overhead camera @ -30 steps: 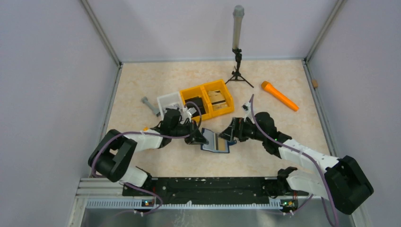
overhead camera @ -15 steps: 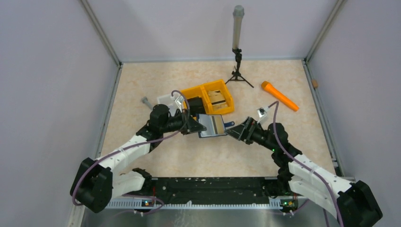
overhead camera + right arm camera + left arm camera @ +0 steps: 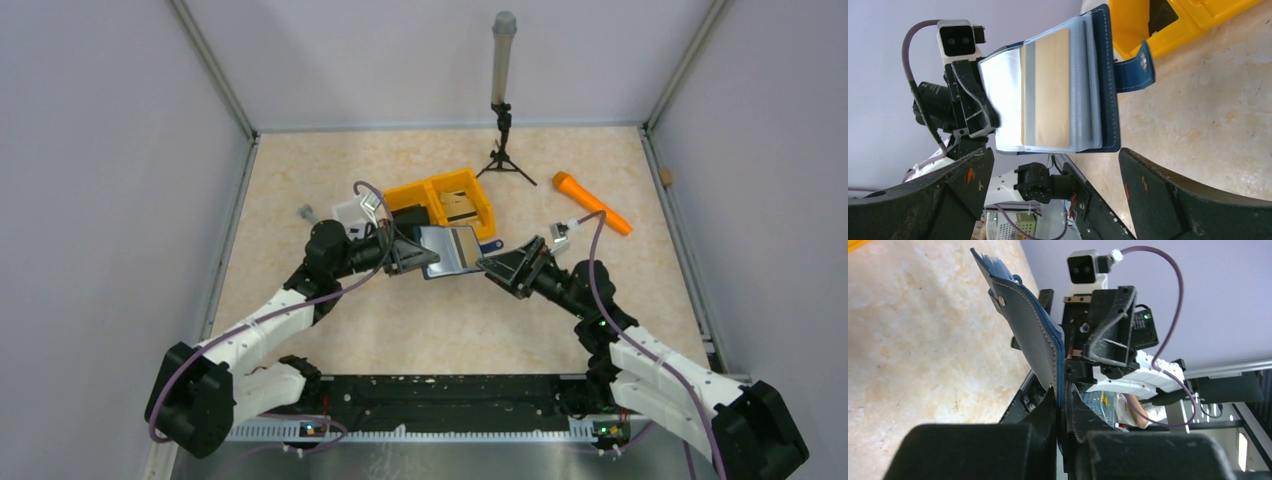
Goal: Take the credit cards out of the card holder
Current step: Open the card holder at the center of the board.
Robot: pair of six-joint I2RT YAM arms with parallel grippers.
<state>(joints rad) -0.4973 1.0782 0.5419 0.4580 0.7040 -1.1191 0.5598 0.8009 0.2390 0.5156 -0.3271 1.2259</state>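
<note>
The right gripper is nearest the arm bases. The left gripper is clamped tight on one end of the card holder (image 3: 1098,85), holding it raised and open just in front of the yellow bin (image 3: 432,190). Tucked in the holder's pale inner pocket are the credit cards (image 3: 1045,90), showing tan-orange with a silvery-grey strip; how many cannot be told.

The right gripper (image 3: 1053,165) faces that open side in front of the bin's right end, fingers spread wide and holding nothing.

The bin's left compartment holds a black block (image 3: 408,213), and its right compartment holds a tan object (image 3: 460,207). A white tray (image 3: 350,210) sits just left of the bin, its contents hidden. A small tripod (image 3: 503,150) stands behind the bin.
</note>
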